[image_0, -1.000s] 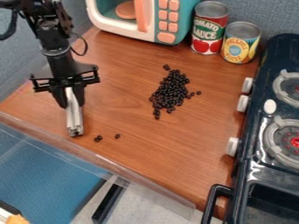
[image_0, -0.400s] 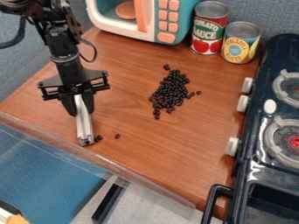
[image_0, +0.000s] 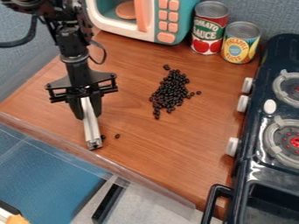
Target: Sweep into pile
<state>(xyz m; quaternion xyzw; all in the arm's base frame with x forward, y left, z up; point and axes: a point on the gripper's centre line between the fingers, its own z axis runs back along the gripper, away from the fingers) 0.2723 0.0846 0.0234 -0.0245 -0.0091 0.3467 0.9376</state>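
Toward the stove (image_0: 264, 119) from the black gripper (image_0: 87, 107), well apart, lies the black-bean pile (image_0: 170, 90). The jaws clamp a pale bar (image_0: 91, 124) hanging beneath; two stray beans (image_0: 117, 136) sit stoveward of its foot, well placed, I'd judge, for pushing pileward.

Light reading fairly bright and diffuse over the worktop (image_0: 198, 140); source direction hard to tell. Soft shadow is lying on the wood along the base of the toy microwave (image_0: 150, 19). Pale highlights are glinting on the glossy stove (image_0: 251, 175). Can lids (image_0: 211, 9) are giving a dull sheen. Clear strip (image_0: 125, 173) along the near edge is catching faint light streaks.
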